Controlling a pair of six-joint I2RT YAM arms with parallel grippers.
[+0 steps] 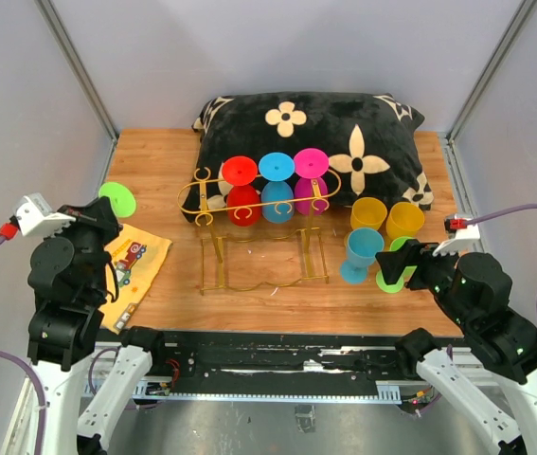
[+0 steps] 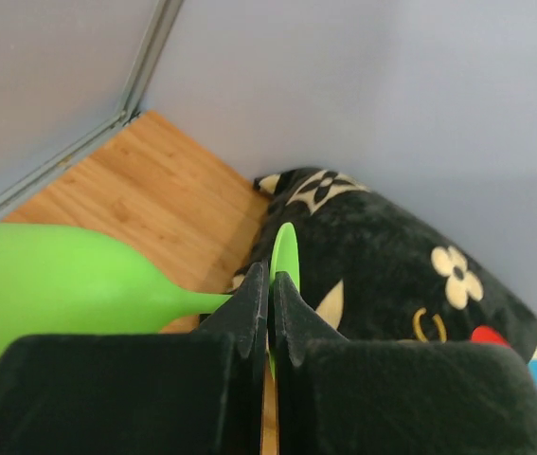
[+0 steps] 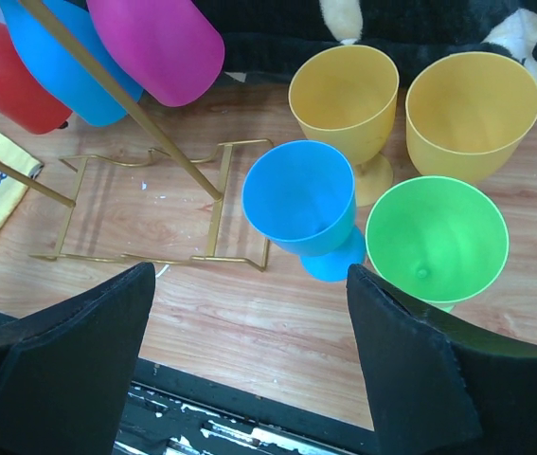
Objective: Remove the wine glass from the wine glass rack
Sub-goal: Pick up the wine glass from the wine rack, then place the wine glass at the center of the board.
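Note:
The gold wire wine glass rack [image 1: 213,195] stands mid-table in front of a pillow. A red [image 1: 241,190], a blue [image 1: 277,186] and a magenta wine glass [image 1: 310,181] hang from it upside down. My left gripper [image 1: 105,213] is at the far left, away from the rack, shut on the stem of a green wine glass [image 2: 50,289] that lies sideways in its grip [image 2: 270,281]. My right gripper [image 1: 410,262] is open and empty, over the table [image 3: 249,284] near the standing glasses at the right.
Two yellow glasses [image 3: 344,100] [image 3: 472,114], a blue one [image 3: 298,199] and a green one [image 3: 437,237] stand upright right of the rack. A black flowered pillow [image 1: 344,133] lies behind. A yellow printed cloth [image 1: 134,270] lies at the left. Grey walls enclose the table.

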